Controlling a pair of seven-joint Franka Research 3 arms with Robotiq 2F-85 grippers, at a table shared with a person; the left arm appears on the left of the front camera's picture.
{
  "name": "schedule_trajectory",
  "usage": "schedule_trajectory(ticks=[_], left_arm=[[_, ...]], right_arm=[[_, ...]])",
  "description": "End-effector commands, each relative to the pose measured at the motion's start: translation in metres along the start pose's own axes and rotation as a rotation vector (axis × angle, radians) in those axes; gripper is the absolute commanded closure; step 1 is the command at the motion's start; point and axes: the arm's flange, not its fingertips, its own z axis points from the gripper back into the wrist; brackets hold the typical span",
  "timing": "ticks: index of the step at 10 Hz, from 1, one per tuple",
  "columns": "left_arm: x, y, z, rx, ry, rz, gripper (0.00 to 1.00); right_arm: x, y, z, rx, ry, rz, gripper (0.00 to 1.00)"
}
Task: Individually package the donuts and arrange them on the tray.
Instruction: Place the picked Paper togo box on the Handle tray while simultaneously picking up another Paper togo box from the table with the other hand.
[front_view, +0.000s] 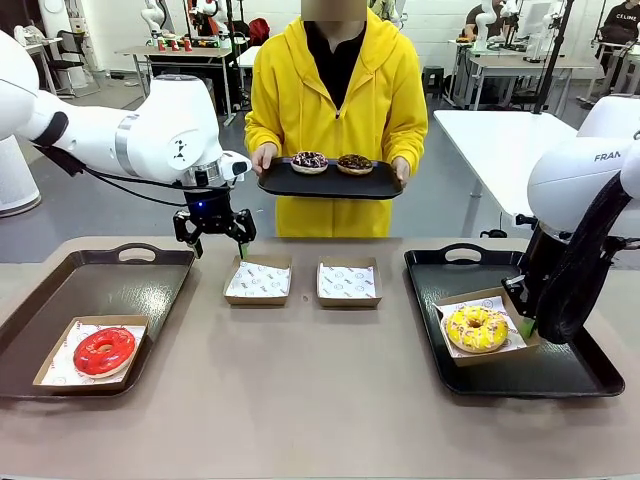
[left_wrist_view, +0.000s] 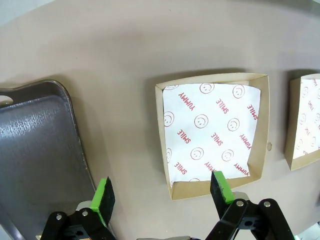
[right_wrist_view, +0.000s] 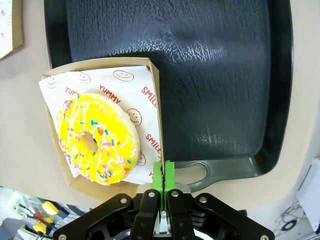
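A yellow sprinkled donut (front_view: 476, 328) (right_wrist_view: 97, 140) lies in a paper-lined box (front_view: 506, 300) (right_wrist_view: 150, 100). That box is over the left side of the right black tray (front_view: 560, 375) (right_wrist_view: 215, 75). My right gripper (front_view: 526, 326) (right_wrist_view: 163, 172) is shut on the box's side wall. A red donut (front_view: 104, 350) sits boxed on the left tray (front_view: 120, 285). My left gripper (front_view: 213, 236) (left_wrist_view: 162, 192) hangs open above the table, over the near-left corner of an empty box (front_view: 258, 280) (left_wrist_view: 215, 130). The person holds a black tray (front_view: 330, 185) carrying two chocolate donuts (front_view: 309, 160) (front_view: 354, 162).
A second empty lined box (front_view: 348, 282) (left_wrist_view: 305, 120) stands beside the first at the table's middle. The left tray's rim (left_wrist_view: 75, 130) lies just left of my left gripper's fingers. Bare tabletop runs along the near edge.
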Motion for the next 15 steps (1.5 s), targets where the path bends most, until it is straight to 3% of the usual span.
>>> schedule_trajectory(ticks=[1, 5, 15], left_arm=[[0.0, 0.0, 0.0, 0.0, 0.001, 0.0, 0.0], [0.004, 0.002, -0.021, -0.02, 0.007, 0.064, 0.0], [0.012, -0.001, -0.059, -0.018, 0.067, 0.079, 0.0]], right_arm=[[0.0, 0.0, 0.0, 0.0, 0.0, 0.0, 0.99], [0.005, 0.0, -0.016, -0.034, -0.021, -0.035, 0.99], [0.012, -0.007, -0.043, -0.036, 0.024, -0.046, 0.99]])
